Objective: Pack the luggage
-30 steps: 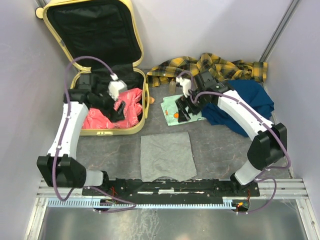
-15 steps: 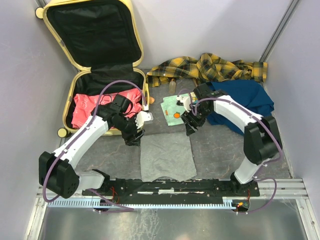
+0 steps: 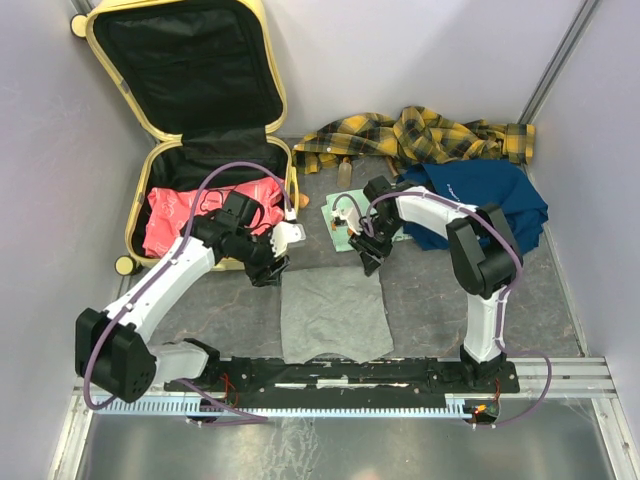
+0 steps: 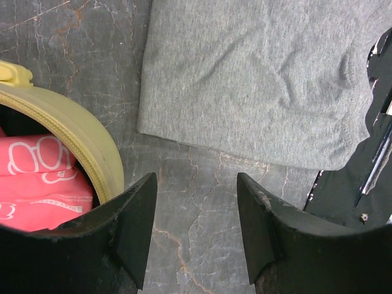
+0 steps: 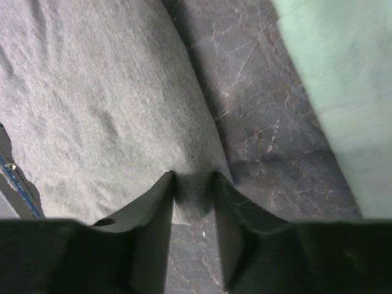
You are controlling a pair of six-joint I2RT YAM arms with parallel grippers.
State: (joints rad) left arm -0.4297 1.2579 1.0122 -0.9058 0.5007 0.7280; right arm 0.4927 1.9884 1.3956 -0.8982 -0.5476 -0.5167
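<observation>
The luggage (image 3: 185,65) lies open at the back left, lid leaning on the wall, with a pink garment (image 3: 175,210) in its base. In front of the arms a folded grey cloth (image 3: 335,312) lies flat. My left gripper (image 3: 268,272) hovers by the cloth's far left corner. In the left wrist view it (image 4: 196,180) is open over bare table, with the luggage rim (image 4: 86,135) on one side and the grey cloth (image 4: 257,79) ahead. My right gripper (image 3: 366,262) sits at the far right corner. Seen from the right wrist, it (image 5: 193,180) straddles the cloth's (image 5: 92,104) corner, jaws narrow with a gap.
A pale green cloth (image 3: 345,215) lies just beyond the right gripper, and shows in the right wrist view (image 5: 343,92). A dark blue garment (image 3: 490,195) and a yellow-and-black plaid shirt (image 3: 420,135) lie at the back right. Walls close in on both sides.
The left arm swung out of the luggage to the grey cloth's far left corner. The right arm came off the green cloth to the far right corner. Both pairs of jaws narrowed.
</observation>
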